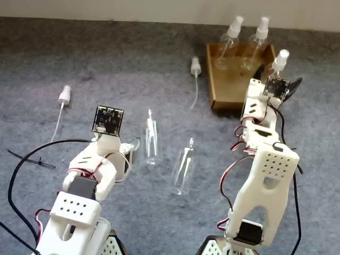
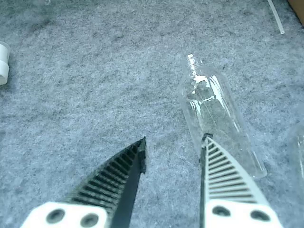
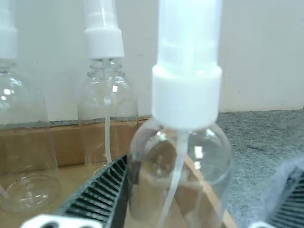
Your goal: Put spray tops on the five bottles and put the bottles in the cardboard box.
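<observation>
Presently, boxing the third capped bottle.
Right claw (image 3: 209, 171) straddles the upright bottle (image 3: 180, 156) at the near corner of the box (image 1: 223, 101), jaws apart, apparently not gripping; withdrawing cleanly seems next. Left claw (image 2: 174, 140) gapes empty beside a bare bottle (image 2: 213, 109) lying lengthwise on the worktop (image 1: 106, 64), neck pointing away from the arms.

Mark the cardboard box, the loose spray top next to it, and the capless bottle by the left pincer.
cardboard box (image 1: 229, 90), high view, bare floor.
spray top (image 1: 195, 66), high view, white head.
capless bottle (image 2: 213, 109), left wrist view, clear body.
</observation>
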